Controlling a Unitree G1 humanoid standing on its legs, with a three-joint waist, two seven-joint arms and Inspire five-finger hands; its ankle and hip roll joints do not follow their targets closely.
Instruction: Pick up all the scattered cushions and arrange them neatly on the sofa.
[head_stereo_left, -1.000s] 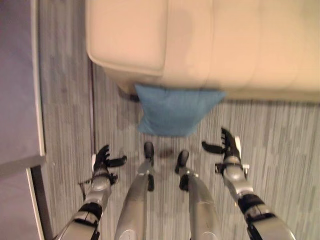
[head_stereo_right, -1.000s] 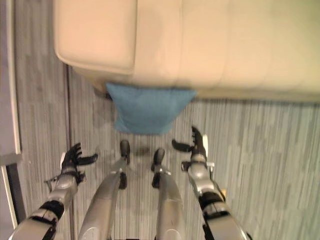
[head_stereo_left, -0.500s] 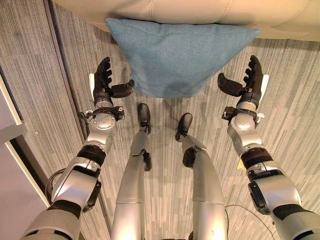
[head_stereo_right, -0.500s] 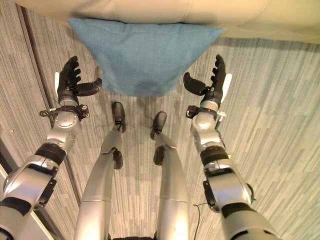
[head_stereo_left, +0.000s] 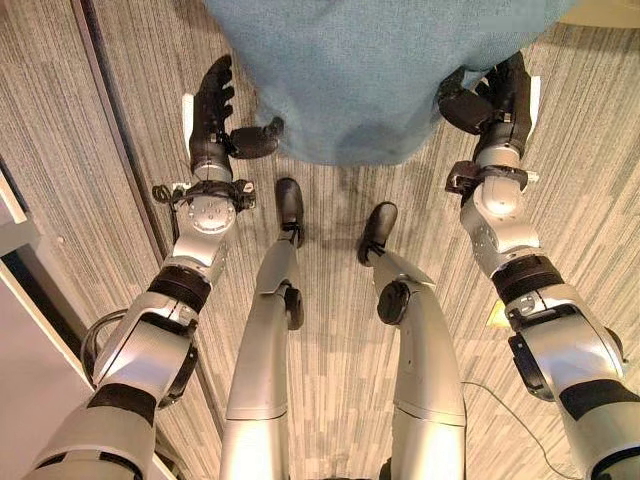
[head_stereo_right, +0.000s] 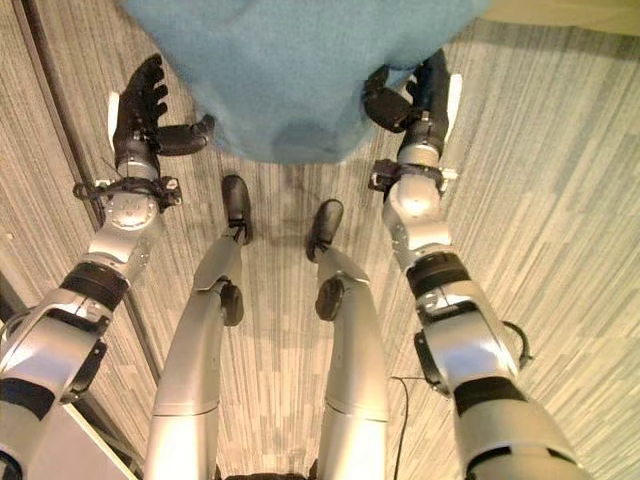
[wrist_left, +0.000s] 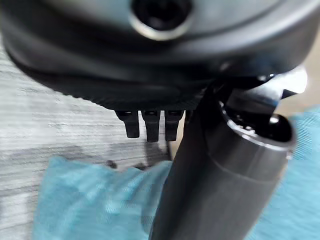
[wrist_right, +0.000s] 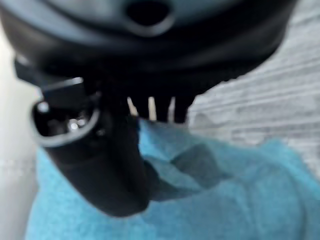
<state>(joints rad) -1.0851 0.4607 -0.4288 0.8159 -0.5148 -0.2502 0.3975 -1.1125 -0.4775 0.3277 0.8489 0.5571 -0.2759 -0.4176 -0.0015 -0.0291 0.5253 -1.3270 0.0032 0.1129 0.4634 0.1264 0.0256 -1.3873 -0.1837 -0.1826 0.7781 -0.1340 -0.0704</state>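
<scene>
Hands flank cushion (head_stereo_left: 370, 70): left hand (head_stereo_left: 212, 115) and right hand (head_stereo_left: 495, 95) both released, thumbs touching cloth. Uneven squeeze risks slippage.

Silver-grey arms with black bands; dark robot hand (head_stereo_left: 215, 115), white-covered outer edge.

One blue cushion (head_stereo_left: 370, 70) on the floor (head_stereo_left: 130, 120) — two hands — nothing more countable.

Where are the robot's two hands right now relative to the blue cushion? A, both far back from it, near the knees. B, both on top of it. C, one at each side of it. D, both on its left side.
C: the left hand is at one side edge of the blue cushion and the right hand at the opposite edge, fingers straight.
</scene>
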